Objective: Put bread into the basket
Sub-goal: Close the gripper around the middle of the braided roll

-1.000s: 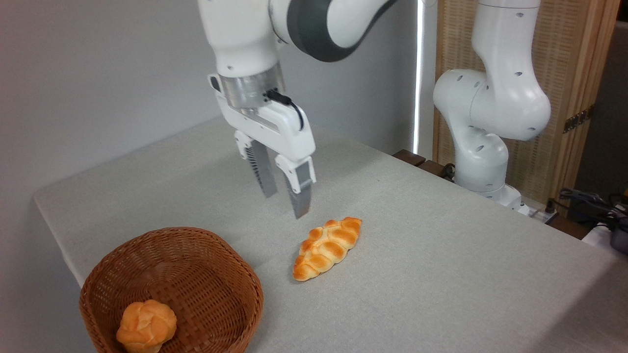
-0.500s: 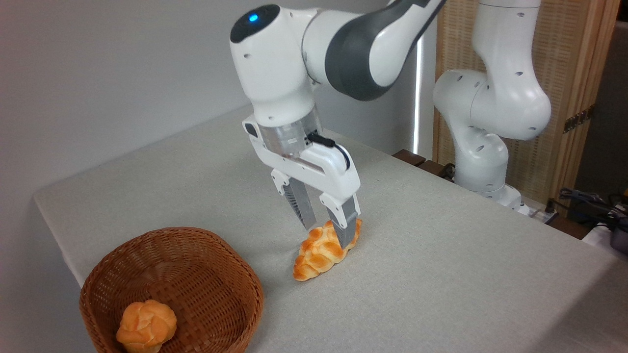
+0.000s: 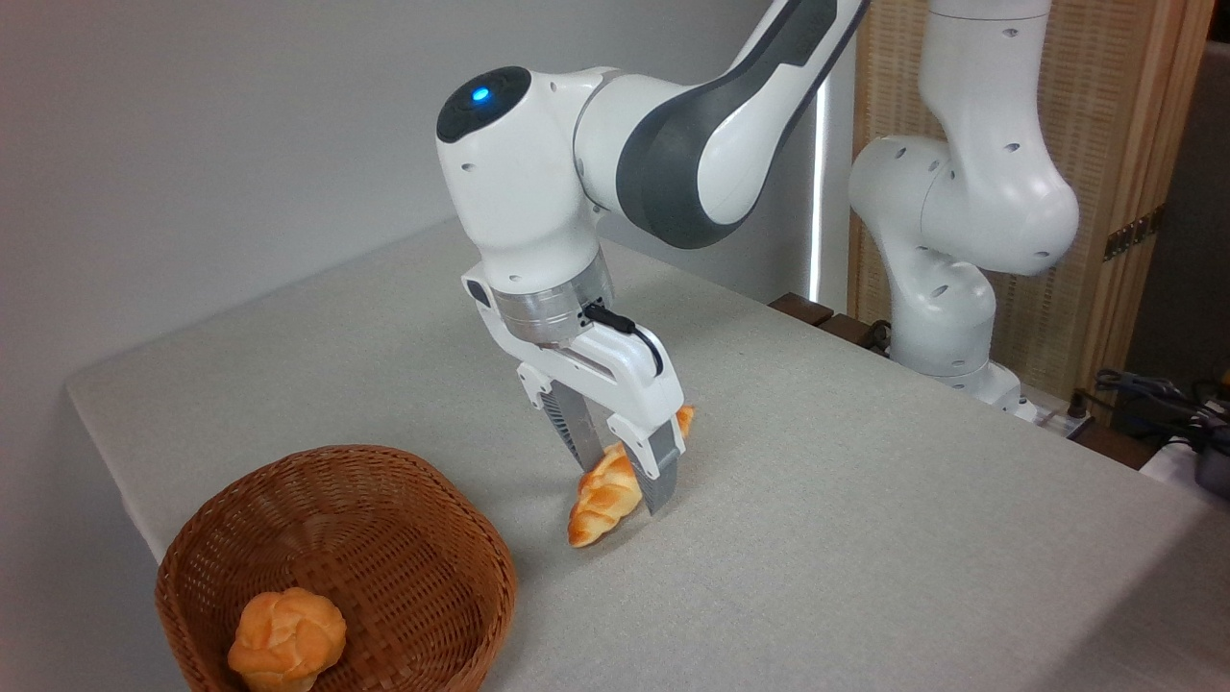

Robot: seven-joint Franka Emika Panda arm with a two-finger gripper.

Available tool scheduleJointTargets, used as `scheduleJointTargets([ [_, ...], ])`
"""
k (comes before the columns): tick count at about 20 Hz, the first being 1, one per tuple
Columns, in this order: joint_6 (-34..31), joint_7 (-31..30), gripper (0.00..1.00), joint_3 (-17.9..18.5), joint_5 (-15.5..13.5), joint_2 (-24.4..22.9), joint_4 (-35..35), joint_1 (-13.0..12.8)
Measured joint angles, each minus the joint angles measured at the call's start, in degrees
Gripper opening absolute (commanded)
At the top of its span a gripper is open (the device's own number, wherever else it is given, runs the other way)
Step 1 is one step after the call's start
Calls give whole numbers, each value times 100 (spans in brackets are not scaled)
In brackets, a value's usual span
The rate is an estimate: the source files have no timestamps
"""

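While braided loaf lies mid-counter, hand straddles its middle, fingers wide open at its sides. Wicker basket at counter's near-left corner, apart from loaf, holds round knotted bun. Between them, bare cloth.

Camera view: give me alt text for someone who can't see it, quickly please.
A white robot arm's claw straddles a braided bread loaf lying on a grey table, one finger on each side of its middle. To the lower left, apart from the loaf, a brown wicker basket holds one small round bun.
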Motion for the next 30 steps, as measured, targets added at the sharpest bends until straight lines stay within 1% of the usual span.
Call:
scheduleJointTargets([
  [2, 39, 0, 100, -19, -30, 0, 2, -40],
  [6, 68, -28, 100, -32, -58, 1, 3, -250],
  [8, 69, -30, 100, -54, -112, 1, 3, -297],
  [11, 69, -30, 100, -130, -127, 9, 3, -320],
  [17, 187, -25, 100, -132, -91, 38, 107, -320],
  [20, 310, -23, 100, -132, -22, 150, 112, -320],
  [25, 389, -21, 100, -132, -8, 376, 125, -320],
  [26, 391, -21, 99, -132, -7, 393, 129, -320],
  [27, 391, -21, 83, -132, -7, 400, 135, -320],
  [28, 391, -21, 62, -132, -7, 403, 140, -320],
  [29, 391, -21, 49, -131, -7, 403, 145, -320],
  [30, 391, -21, 47, -131, -7, 403, 151, -320],
])
